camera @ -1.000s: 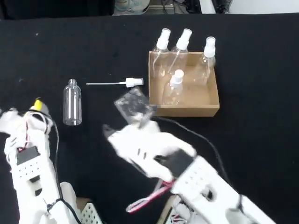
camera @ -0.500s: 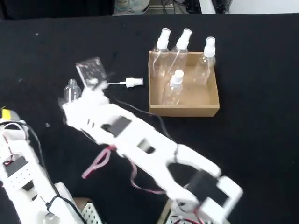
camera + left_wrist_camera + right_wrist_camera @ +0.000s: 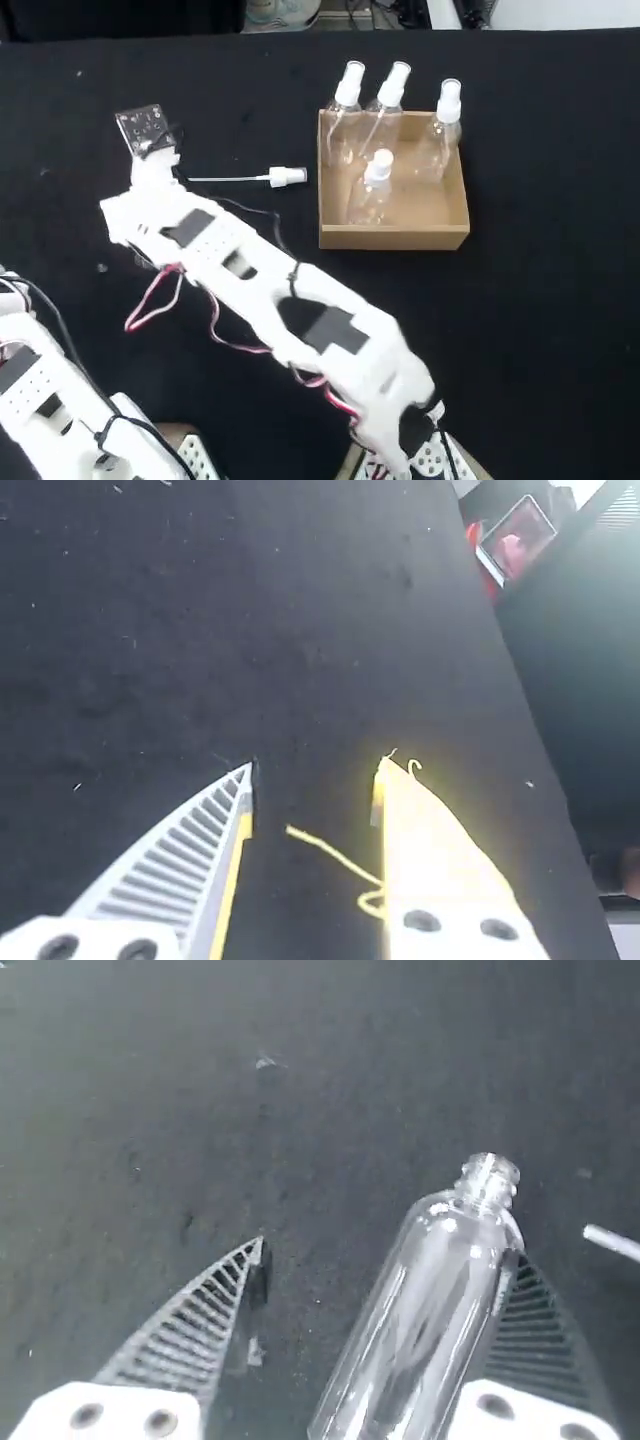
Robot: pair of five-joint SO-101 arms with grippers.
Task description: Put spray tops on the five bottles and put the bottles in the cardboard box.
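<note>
A clear, capless bottle [image 3: 430, 1310] lies on the black table between the fingers of my open right gripper [image 3: 390, 1260], resting against one finger and apart from the other. In the high view my right arm [image 3: 220, 250] stretches from the bottom centre to the upper left and covers that bottle. The loose spray top [image 3: 286, 177] lies just right of the arm's tip, its thin tube [image 3: 612, 1243] pointing toward the bottle. The cardboard box [image 3: 395, 238] holds several bottles with spray tops [image 3: 372, 185]. My left gripper [image 3: 315, 770] is open over bare table.
My left arm [image 3: 40, 400] sits at the lower left corner of the table. A red cable [image 3: 150, 300] hangs from the right arm. Black cloth stretches bare to the right of the box and along the far edge.
My right arm swung from beside the box leftward across the table and now straddles the bottle. The left arm drew back toward the lower left corner.
</note>
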